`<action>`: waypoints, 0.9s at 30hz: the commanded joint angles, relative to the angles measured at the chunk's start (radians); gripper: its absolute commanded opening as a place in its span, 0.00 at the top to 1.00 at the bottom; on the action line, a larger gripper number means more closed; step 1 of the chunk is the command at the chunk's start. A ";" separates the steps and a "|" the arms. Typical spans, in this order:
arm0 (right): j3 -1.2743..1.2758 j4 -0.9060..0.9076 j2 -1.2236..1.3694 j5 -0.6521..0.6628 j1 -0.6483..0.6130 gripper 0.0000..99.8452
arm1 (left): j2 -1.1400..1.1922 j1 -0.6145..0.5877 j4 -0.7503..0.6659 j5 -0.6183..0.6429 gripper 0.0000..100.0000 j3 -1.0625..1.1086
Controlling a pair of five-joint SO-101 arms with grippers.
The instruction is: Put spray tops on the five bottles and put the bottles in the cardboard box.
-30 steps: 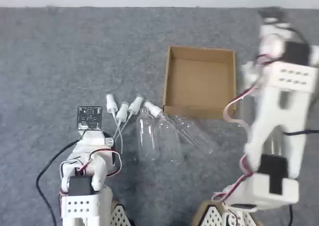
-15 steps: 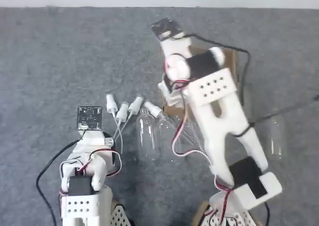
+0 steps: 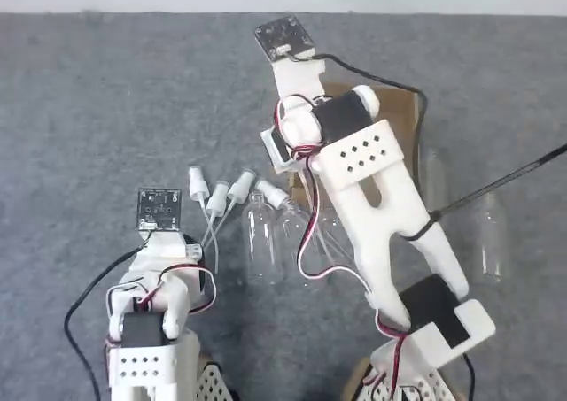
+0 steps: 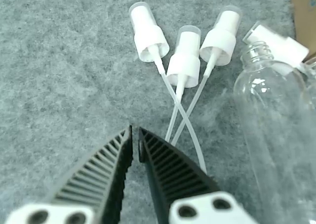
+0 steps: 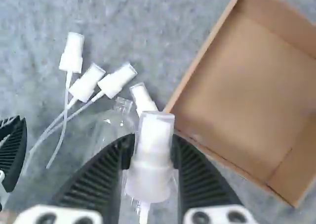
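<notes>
Right gripper, clamped on a spray top (left gripper pinched together), should lay it down by the other loose spray tops.

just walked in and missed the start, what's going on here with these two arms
The right tool is shut on a white spray top, held above the clear bottles lying beside the cardboard box, which is empty. The left tool is shut with nothing in it, near three loose spray tops on the grey mat. No bottle is boxed yet.
</notes>
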 commanded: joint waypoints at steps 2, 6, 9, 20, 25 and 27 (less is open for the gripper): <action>-0.003 -0.038 -0.004 -0.017 -0.010 0.96 | -0.014 -0.003 0.002 -0.002 0.99 -0.005; -0.002 -0.062 -0.004 -0.097 -0.045 0.96 | -0.014 -0.003 0.002 -0.002 0.99 -0.005; -0.002 -0.082 0.018 -0.155 -0.114 0.96 | -0.014 -0.005 0.002 -0.002 0.99 -0.005; -0.005 -0.271 0.226 -0.428 -0.211 0.96 | -0.014 -0.005 0.003 -0.002 0.99 -0.005; -0.003 -0.331 0.259 -0.529 -0.209 0.96 | -0.014 -0.005 0.003 -0.002 0.99 -0.005; -0.003 -0.343 0.288 -0.583 -0.209 0.96 | -0.014 -0.005 0.003 -0.002 0.99 -0.005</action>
